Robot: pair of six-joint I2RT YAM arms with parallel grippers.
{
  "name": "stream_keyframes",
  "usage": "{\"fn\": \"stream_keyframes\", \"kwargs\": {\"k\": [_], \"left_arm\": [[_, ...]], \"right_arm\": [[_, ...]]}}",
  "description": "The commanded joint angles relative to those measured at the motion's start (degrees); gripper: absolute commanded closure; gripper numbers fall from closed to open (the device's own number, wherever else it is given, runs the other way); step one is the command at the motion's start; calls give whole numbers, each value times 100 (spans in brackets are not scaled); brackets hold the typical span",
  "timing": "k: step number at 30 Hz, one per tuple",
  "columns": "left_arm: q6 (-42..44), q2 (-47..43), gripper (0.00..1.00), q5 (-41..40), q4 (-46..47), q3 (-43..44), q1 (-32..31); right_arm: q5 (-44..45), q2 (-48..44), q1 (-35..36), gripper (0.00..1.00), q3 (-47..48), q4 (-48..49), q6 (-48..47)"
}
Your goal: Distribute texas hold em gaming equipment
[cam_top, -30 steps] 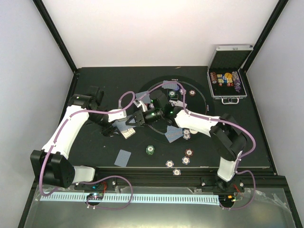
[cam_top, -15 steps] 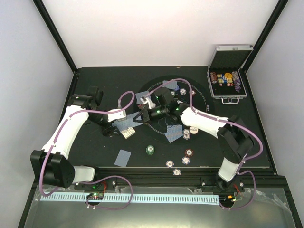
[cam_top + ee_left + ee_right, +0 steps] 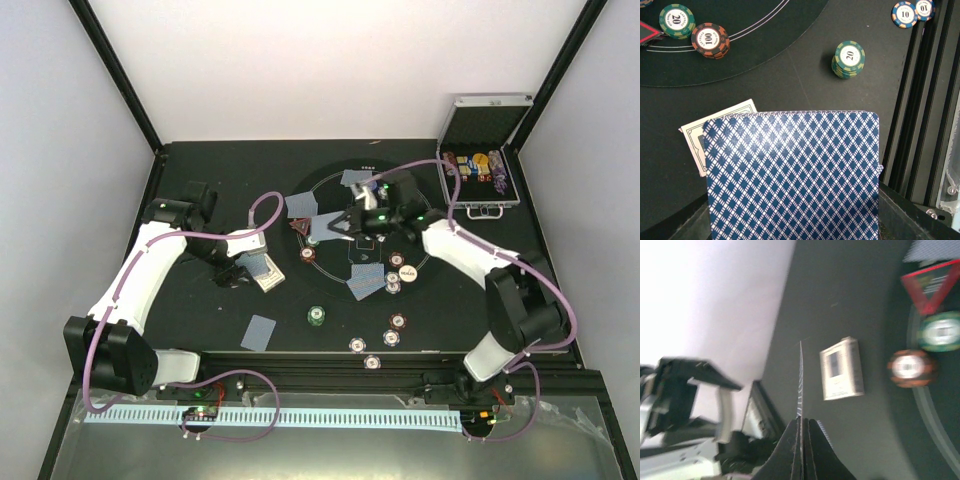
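My left gripper (image 3: 252, 268) is shut on a deck of blue-diamond-backed cards (image 3: 792, 175) that fills its wrist view and hides the fingers. A white card box (image 3: 715, 127) lies just under the deck. My right gripper (image 3: 336, 226) is shut on a single card (image 3: 800, 380), seen edge-on between its fingertips, above the left half of the round mat (image 3: 430, 225). A red triangular marker (image 3: 300, 226), a green chip (image 3: 942, 332) and a red-brown chip (image 3: 910, 367) lie on the mat below it. Cards lie at the mat's left (image 3: 301, 206), back (image 3: 355, 178) and front (image 3: 367, 283).
Another card (image 3: 261, 331) lies near the front left. A green chip stack (image 3: 317, 316), a white button (image 3: 407, 272) and several chips (image 3: 397, 321) sit near the front edge. The open silver case (image 3: 480, 165) stands at the back right.
My right gripper has drawn back to the right, away from the left gripper's deck, carrying one card over the round mat. The left arm has stayed still.
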Motion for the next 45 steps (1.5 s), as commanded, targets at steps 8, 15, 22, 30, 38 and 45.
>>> {"fn": "stream_keyframes", "kwargs": {"k": [8,15,22,30,38,45], "left_arm": [[51,-78,98,171,-31,149,22],[31,-65,98,127,-30,158,24],[39,-65,98,48,-11,110,27],[50,-38,99,7,21,97,25],[49,-35,99,61,3,121,23],[74,-59,98,131,-32,149,27]], "right_arm": [[1011,953,-2152,99,56,-1236,-1305],[1749,1964,-2353,99,1055,-2014,-1850],[1782,2261,-2526,99,1298,-2134,-1968],[2223,2551,-2545,77,1747,-2807,-2416],[2861,1936,-2550,52,1779,-3210,-2439],[3158,1027,-2264,44,1362,-3212,-2219]]}}
